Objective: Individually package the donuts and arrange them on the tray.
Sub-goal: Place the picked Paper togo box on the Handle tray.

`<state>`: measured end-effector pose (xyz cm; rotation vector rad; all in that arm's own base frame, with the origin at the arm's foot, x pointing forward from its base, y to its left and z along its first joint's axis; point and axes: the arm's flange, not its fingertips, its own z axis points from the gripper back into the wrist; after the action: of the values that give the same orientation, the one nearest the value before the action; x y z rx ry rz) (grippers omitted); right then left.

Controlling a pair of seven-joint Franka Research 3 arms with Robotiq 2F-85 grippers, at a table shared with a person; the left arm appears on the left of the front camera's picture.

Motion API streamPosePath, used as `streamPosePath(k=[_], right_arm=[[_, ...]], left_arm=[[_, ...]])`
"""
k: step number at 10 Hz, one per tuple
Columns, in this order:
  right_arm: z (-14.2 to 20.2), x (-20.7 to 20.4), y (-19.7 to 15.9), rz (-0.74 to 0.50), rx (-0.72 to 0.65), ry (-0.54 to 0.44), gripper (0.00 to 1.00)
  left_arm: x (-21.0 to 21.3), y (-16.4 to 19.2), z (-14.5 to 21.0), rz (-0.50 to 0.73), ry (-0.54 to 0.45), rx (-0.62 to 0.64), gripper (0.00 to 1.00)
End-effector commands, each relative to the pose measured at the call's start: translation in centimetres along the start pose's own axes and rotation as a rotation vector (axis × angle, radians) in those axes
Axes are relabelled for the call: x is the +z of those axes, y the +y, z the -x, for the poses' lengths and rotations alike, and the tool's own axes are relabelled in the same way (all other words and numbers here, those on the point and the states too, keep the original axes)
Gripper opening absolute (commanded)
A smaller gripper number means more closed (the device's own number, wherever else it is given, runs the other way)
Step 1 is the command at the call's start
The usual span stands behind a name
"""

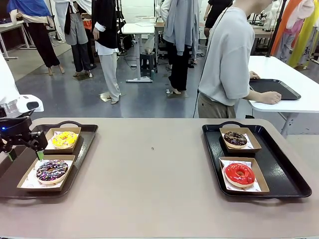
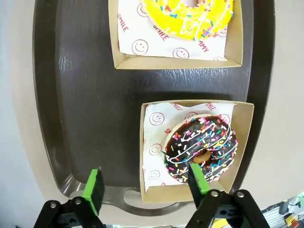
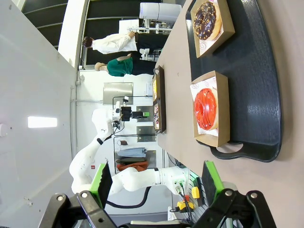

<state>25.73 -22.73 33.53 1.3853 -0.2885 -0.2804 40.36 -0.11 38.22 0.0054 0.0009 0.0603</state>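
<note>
Left wrist view has the left gripper [image 2: 145, 192] spread wide and empty, sprinkled donut [image 2: 201, 148] boxed just ahead, yellow donut [image 2: 190, 16] boxed beyond, while the right gripper [image 3: 156, 183], also open, looks at red [image 3: 206, 109] and chocolate [image 3: 207, 20] donuts already boxed on their tray [image 3: 256, 71], so packaging looks finished.

two black trays [image 1: 279, 169], four cardboard boxes [image 1: 256, 177]

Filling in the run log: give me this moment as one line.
left end effector: open, over left tray | right end effector: open, holds nothing | four donuts boxed, two per tray | person: turned away
</note>
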Motion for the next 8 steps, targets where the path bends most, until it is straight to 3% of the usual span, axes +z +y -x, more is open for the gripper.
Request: streamPosePath(k=[1,4,8], right_arm=[[0.0,0.1,0.0,-0.006,0.002,-0.001,1.00],[0.0,0.1,0.0,-0.006,0.002,-0.001,1.00],[0.0,0.1,0.0,-0.006,0.002,-0.001,1.00]], left_arm=[[1.6,1.0,0.2,0.082,0.021,-0.010,1.00],[3.1,2.1,0.4,0.191,0.021,-0.051,1.00],[8.9,11.1,-0.9,0.738,-0.067,-0.060,1.00]])
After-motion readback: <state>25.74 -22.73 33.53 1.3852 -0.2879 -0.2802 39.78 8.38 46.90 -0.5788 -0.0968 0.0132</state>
